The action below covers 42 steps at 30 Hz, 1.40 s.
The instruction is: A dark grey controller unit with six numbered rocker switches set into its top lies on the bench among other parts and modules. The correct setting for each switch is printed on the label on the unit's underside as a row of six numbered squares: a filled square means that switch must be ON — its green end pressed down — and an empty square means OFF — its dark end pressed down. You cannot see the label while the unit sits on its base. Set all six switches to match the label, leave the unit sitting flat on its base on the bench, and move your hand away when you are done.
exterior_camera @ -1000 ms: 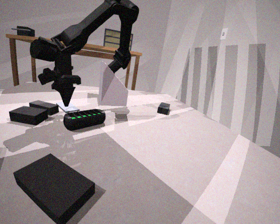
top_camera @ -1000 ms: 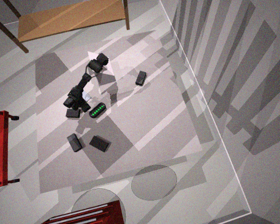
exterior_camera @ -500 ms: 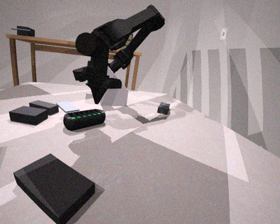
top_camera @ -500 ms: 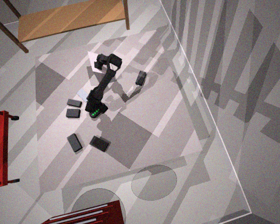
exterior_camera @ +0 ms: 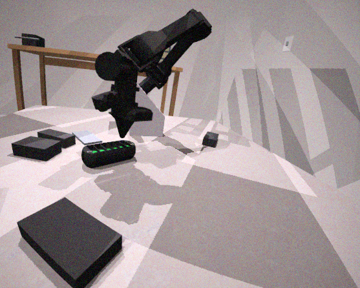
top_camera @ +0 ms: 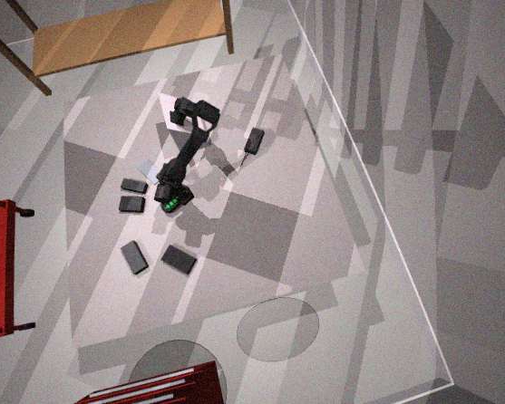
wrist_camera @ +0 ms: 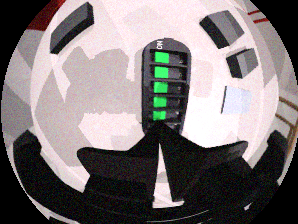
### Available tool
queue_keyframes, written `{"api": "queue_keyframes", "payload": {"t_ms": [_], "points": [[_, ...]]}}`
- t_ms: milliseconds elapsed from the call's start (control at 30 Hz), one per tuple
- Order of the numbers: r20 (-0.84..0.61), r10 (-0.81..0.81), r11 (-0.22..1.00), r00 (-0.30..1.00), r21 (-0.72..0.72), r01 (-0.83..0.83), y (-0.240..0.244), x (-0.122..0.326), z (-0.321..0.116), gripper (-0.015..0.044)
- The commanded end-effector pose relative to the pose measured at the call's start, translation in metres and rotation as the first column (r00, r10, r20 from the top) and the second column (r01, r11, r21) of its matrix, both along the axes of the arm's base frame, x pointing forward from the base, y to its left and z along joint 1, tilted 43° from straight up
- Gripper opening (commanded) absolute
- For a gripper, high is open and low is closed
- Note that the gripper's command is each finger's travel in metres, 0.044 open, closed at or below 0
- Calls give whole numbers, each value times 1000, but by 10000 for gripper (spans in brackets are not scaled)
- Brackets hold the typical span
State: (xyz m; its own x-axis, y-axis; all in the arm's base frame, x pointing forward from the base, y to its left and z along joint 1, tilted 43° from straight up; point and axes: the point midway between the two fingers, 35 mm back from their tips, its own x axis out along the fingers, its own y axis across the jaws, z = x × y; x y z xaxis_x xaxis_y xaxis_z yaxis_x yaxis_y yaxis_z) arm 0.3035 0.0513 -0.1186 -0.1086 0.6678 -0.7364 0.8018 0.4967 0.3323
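Observation:
The dark grey controller unit (top_camera: 170, 204) (exterior_camera: 108, 158) (wrist_camera: 170, 80) sits on its base on the bench, switches up. In the wrist view five switches show green on their left halves, beside the "ON" mark's side; the sixth, nearest my fingers, is mostly hidden. Which ends are pressed down is too small to tell surely. The label underneath is hidden. My gripper (exterior_camera: 123, 135) (wrist_camera: 158, 126) is shut and empty, pointing down. Its tips are just above or behind the unit's top, near the sixth switch; contact cannot be told.
Two dark modules (top_camera: 133, 186) (top_camera: 131, 204) and a pale blue plate (top_camera: 150, 172) (exterior_camera: 87, 137) (wrist_camera: 236, 99) lie beside the unit. Two larger blocks (top_camera: 134, 257) (top_camera: 179, 259) lie farther off. A small dark box (top_camera: 254, 140) (exterior_camera: 211, 139) with a thin lead lies on the other side.

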Motion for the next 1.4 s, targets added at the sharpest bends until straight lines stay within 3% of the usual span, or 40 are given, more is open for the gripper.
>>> {"api": "queue_keyframes", "payload": {"t_ms": [0,967,1133,1367], "points": [[-7,-3,1000,1000,2,3,4,-2,-5,0],[-9,-3,1000,1000,5,4,22,-5,-25,0],[-8,-3,1000,1000,3,3,-7,0,5,0],[-8,-4,1000,1000,2,4,-16,8,-1,0]]}}
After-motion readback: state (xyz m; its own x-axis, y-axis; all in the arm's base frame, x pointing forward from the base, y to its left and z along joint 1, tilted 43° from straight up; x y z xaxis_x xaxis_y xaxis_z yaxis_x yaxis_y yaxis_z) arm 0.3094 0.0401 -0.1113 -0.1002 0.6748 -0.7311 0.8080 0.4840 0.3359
